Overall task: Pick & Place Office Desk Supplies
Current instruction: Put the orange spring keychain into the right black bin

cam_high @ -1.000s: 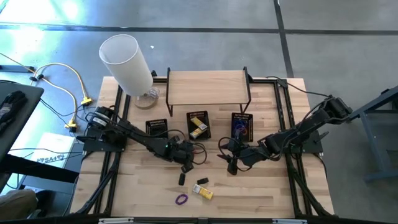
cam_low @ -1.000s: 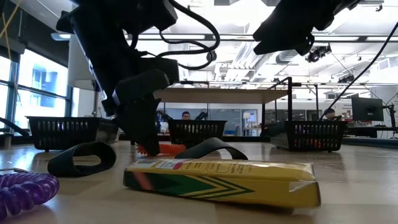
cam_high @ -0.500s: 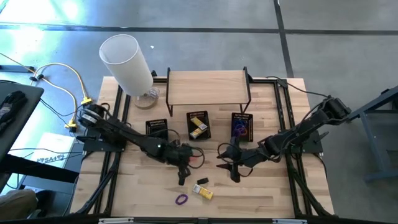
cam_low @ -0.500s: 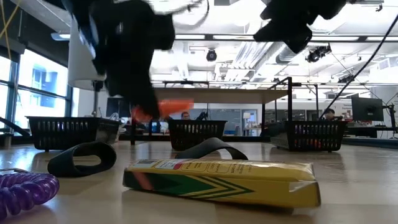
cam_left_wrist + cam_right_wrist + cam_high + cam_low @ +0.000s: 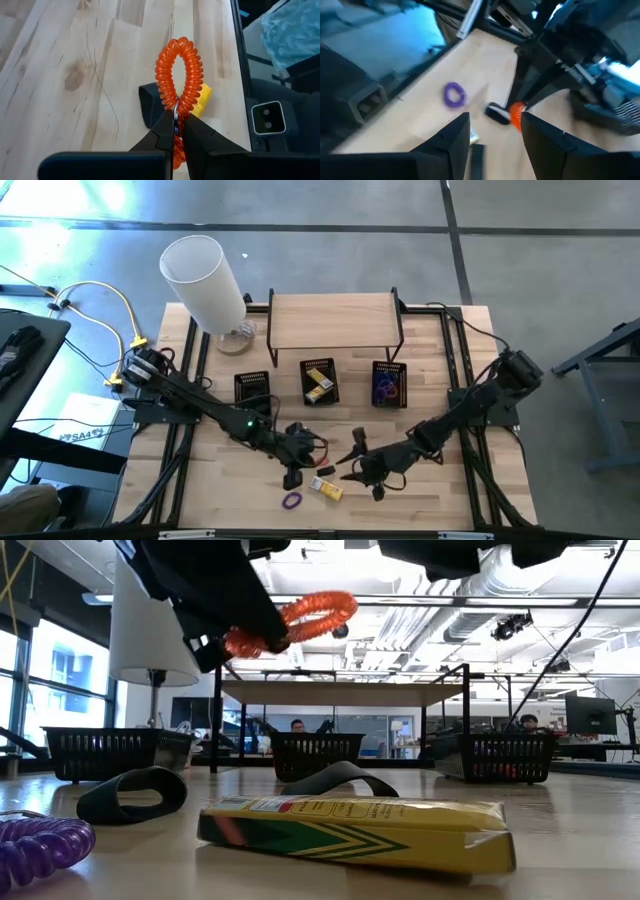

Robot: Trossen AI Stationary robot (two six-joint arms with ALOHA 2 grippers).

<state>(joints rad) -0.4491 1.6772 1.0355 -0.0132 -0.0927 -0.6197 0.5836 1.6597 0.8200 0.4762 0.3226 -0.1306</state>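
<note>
While the left gripper (image 5: 173, 131) hung above the counter (image 5: 420, 490), its jaws were clamped tight on the orange coil band (image 5: 179, 75), which dangled clear of the surface. Right gripper (image 5: 490, 131) hovered nearby, jaws partly spread and holding nothing. Purple coil band (image 5: 291, 501), yellow box (image 5: 326, 489) and black clip (image 5: 294, 478) lay at the counter's front edge. Judgement: carry the loop level toward the right gripper, and let go only once that gripper has closed on it.
</note>
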